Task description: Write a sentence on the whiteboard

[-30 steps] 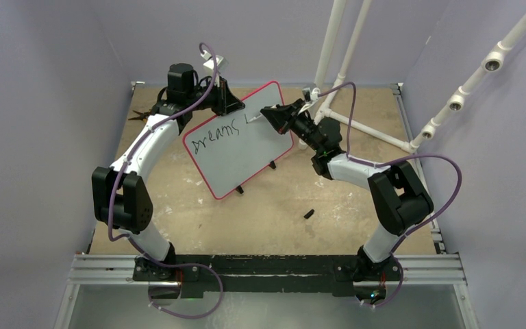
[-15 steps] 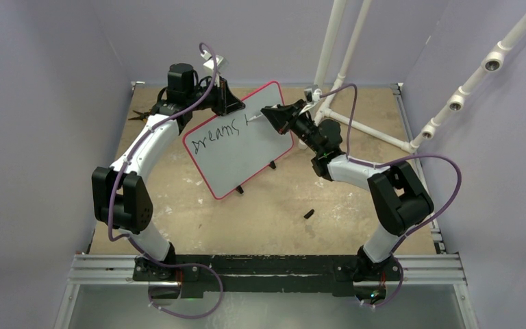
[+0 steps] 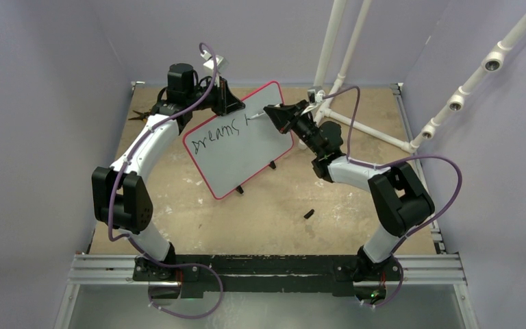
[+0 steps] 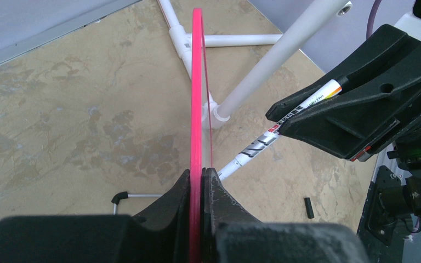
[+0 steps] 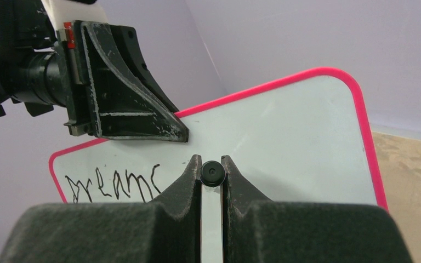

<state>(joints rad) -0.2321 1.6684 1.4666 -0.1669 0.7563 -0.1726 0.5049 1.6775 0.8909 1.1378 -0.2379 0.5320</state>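
The whiteboard (image 3: 243, 147), white with a red-pink rim, stands tilted at the far middle of the table. My left gripper (image 3: 235, 106) is shut on its top edge, and the left wrist view shows the rim (image 4: 197, 82) edge-on between the jaws (image 4: 200, 171). My right gripper (image 3: 270, 112) is shut on a white marker (image 4: 263, 143), whose tip is against the board's upper right. The marker's black end (image 5: 212, 174) sits between the right gripper's jaws (image 5: 212, 164). The sentence (image 3: 219, 133) reads "Dreams" (image 5: 112, 185) plus one short stroke.
A small black marker cap (image 3: 309, 214) lies on the table in front of the board, and also shows in the left wrist view (image 4: 308, 207). A white PVC pipe frame (image 3: 342, 62) stands at the far right behind the right gripper. A dark object (image 3: 139, 115) lies at the far left.
My right gripper has shifted slightly up and to the right along the board with the marker. The stroke after "Dreams" has grown a little. The left gripper and board have not moved.
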